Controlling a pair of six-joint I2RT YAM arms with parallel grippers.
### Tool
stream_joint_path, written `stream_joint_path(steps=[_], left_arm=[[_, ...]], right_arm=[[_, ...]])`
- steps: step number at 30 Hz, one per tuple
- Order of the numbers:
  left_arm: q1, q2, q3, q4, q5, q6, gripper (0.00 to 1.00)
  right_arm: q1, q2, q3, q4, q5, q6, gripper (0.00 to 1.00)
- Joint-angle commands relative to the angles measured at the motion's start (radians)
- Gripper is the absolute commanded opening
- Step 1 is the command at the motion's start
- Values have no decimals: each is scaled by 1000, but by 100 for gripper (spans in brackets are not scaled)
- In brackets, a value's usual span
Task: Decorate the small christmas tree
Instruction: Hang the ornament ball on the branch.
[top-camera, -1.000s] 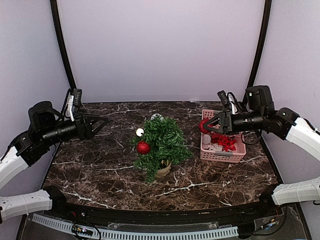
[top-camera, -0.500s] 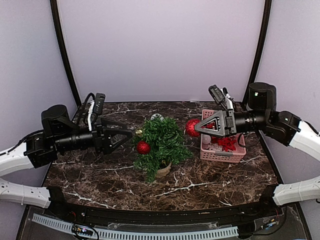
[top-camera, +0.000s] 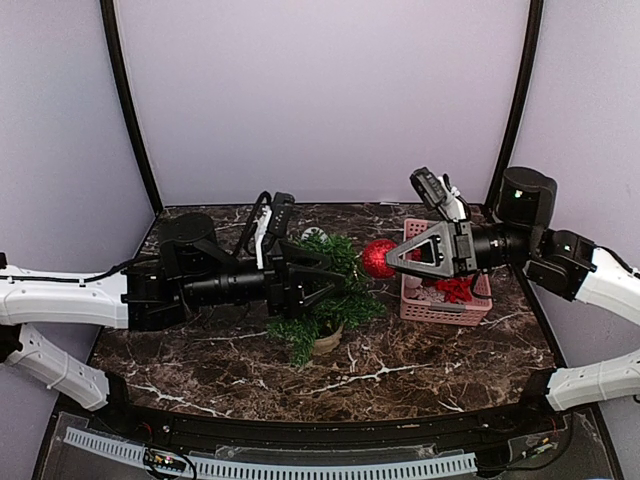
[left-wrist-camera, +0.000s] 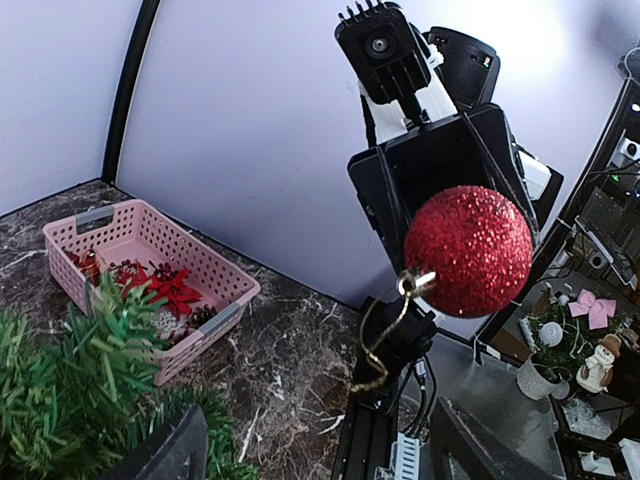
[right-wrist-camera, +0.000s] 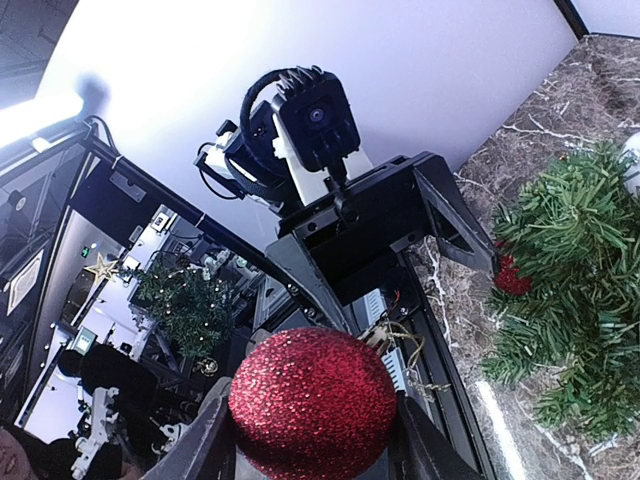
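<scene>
Small christmas tree (top-camera: 350, 305), bushy dark green artificial needles on a round tan base, upright mid dark marbled surface (top-camera: 200, 350), near pink plastic lattice basket (top-camera: 445, 312) to its right. One red bauble (right-wrist-camera: 510, 278) already among the branches.

Right gripper (top-camera: 388, 258) clamped about half-wide on red glitter ball ornament (top-camera: 377, 257), held in the air between basket and treetop. Thin gold hanging loop (left-wrist-camera: 375, 340) dangling free under the cap.

Left gripper (top-camera: 345, 280) spread wide, nothing held, stretched across the tree toward the ball.

Step in hand, by judgement: passing or hooking the ball at the upper right branches. Aim for the loop, not the ball. Approach slowly and keep the loop clear of needles until over a stiff branch tip. Release only once seated. Risk: forearm brushing the tree and tipping it.
</scene>
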Motion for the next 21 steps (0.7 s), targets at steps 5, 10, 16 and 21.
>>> stream_joint_path(steps=[5,10,16,21], left_arm=[[-21,67,82,116,38,-16,77],[-33,112,88,143,50,-41,65],[-38,116,79,146,24,-47,48],[-38,121,73,178,35,-66,38]], right_arm=[[16,3,-10,115,-27,12,36],[19,0,-14,129,-27,18,36],[19,-1,-25,140,-26,21,36],[19,0,-29,141,-23,18,36]])
